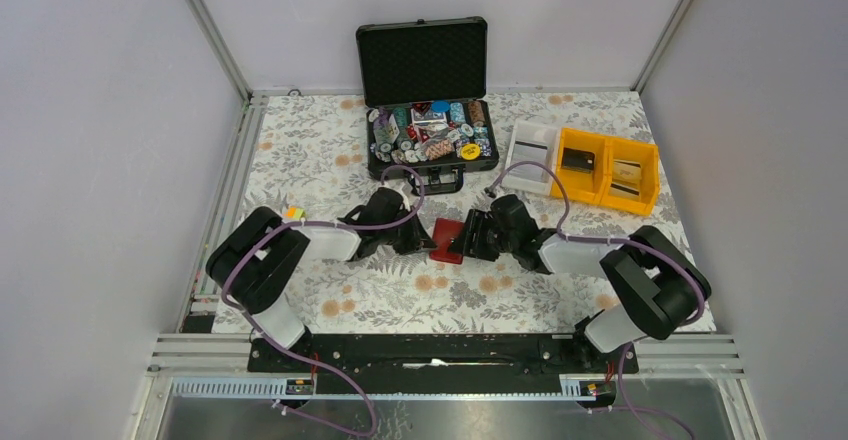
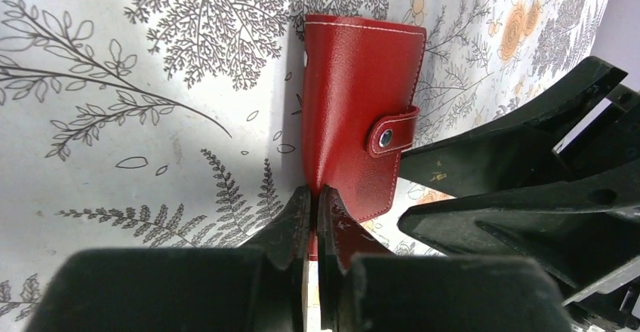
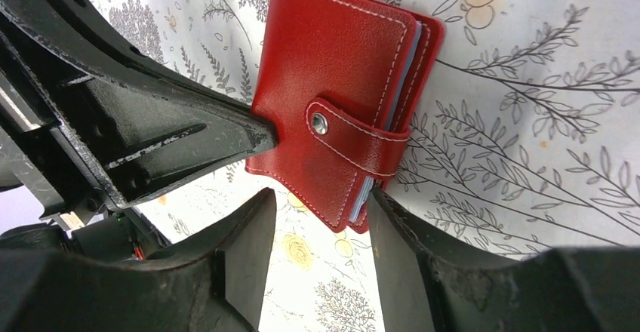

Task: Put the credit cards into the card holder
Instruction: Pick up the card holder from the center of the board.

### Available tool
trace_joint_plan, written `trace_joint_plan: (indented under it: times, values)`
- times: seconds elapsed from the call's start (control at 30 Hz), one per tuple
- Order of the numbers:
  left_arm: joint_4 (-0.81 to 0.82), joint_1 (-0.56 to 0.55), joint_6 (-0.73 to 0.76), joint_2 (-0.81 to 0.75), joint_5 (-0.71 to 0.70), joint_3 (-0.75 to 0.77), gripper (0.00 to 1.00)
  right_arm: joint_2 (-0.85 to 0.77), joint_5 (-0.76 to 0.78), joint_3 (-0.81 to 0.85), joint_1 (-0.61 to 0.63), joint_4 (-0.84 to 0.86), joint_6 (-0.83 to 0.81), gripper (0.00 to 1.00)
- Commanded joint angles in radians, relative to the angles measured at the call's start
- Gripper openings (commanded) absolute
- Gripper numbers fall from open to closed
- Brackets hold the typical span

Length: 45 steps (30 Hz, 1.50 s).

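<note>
Cloth (image 1: 330, 160) printed with grey ferns and orange blossoms is spread over the whole counter (image 1: 560, 110), which is enclosed by plain pale walls (image 1: 100, 110) and by aluminium rails (image 1: 213, 32) at the corners. Both arm bases are carried on a black bar (image 1: 430, 352) at the near edge. At the far edge an open black case (image 1: 423, 60) is stood, its lower half filled with poker chips (image 1: 430, 138); to its right a white tray (image 1: 530, 145) and yellow bins (image 1: 605, 165) are set side by side.

The dark red card holder (image 2: 358, 98) is laid on the cloth at the middle of the counter, between the two arms, folded shut with its snap tab (image 2: 392, 132) fastened. The left fingers (image 2: 290, 222) are pressed together on the holder's near edge, a thin strip of red being pinched between them. The right fingers (image 3: 241, 249) are held apart, one on each side of the holder's near corner, and are not seen to be clamped on it. Pale blue edges of plastic sleeves are seen between the holder's covers in the right wrist view; whether cards are lodged there cannot be told. A soft shadow is cast on the cloth along the holder's left side in the left wrist view, and the cloth is seen to lie flat around it.
</note>
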Motion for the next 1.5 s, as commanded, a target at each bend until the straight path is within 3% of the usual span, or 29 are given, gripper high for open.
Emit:
trace_joint_plan:
  times: [0.0, 0.2, 0.33, 0.4, 0.6, 0.73, 1.03, 1.47]
  values:
    - [0.03, -0.009, 0.028, -0.056, 0.019, -0.019, 0.0, -0.087, 0.077, -0.005, 0.013, -0.044, -0.003, 0.57]
    - [0.108, -0.003, 0.071, -0.247, 0.031, -0.066, 0.0, -0.276, 0.181, 0.031, 0.001, -0.188, -0.065, 0.75]
    - [0.113, 0.009, 0.123, -0.406, 0.027, -0.1, 0.0, -0.434, 0.104, 0.041, -0.066, -0.208, -0.098, 0.95]
    - [0.113, 0.011, 0.15, -0.493, 0.03, -0.114, 0.0, -0.488, 0.009, 0.052, -0.116, -0.207, -0.109, 0.99]
    - [0.022, 0.012, 0.237, -0.742, 0.055, -0.1, 0.0, -0.561, -0.251, 0.101, -0.217, -0.153, -0.097, 1.0]
    - [-0.062, 0.011, 0.268, -0.811, 0.095, -0.06, 0.0, -0.567, -0.389, 0.119, -0.217, 0.007, -0.027, 1.0]
    - [-0.059, 0.012, 0.238, -0.811, 0.14, -0.042, 0.0, -0.531, -0.46, 0.177, -0.216, 0.047, -0.017, 0.86]
    - [-0.009, 0.011, 0.218, -0.801, 0.159, -0.052, 0.0, -0.468, -0.438, 0.225, -0.21, -0.051, -0.089, 0.75]
